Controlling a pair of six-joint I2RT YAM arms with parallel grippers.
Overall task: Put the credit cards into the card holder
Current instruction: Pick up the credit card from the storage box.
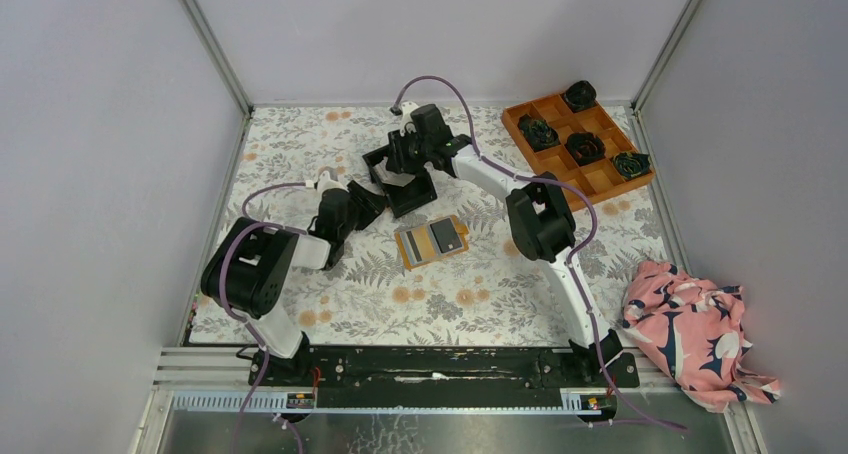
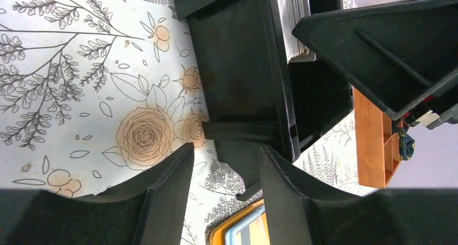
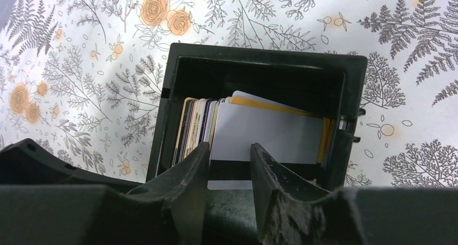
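Observation:
The credit cards point(image 3: 264, 133) stand packed in a black bin point(image 3: 173, 72). The front card is white with a black stripe. Their edges also show in the left wrist view point(image 2: 294, 18). My right gripper point(image 3: 229, 146) is open over the bin's near wall, its fingers straddling the front card's lower part without pinching it; in the top view it point(image 1: 395, 166) is over the bin point(image 1: 410, 192). The card holder point(image 1: 432, 241) lies open, orange-rimmed with a card-filled inside, just in front of the bin; its corner shows in the left wrist view point(image 2: 243, 229). My left gripper point(image 2: 226, 148) is open at the bin's point(image 2: 237, 67) left corner.
An orange compartment tray point(image 1: 512, 124) with dark rosettes sits at the back right; its edge shows in the left wrist view point(image 2: 370, 142). A pink patterned cloth point(image 1: 690, 329) lies at the right near edge. The floral mat covers the table between grey walls.

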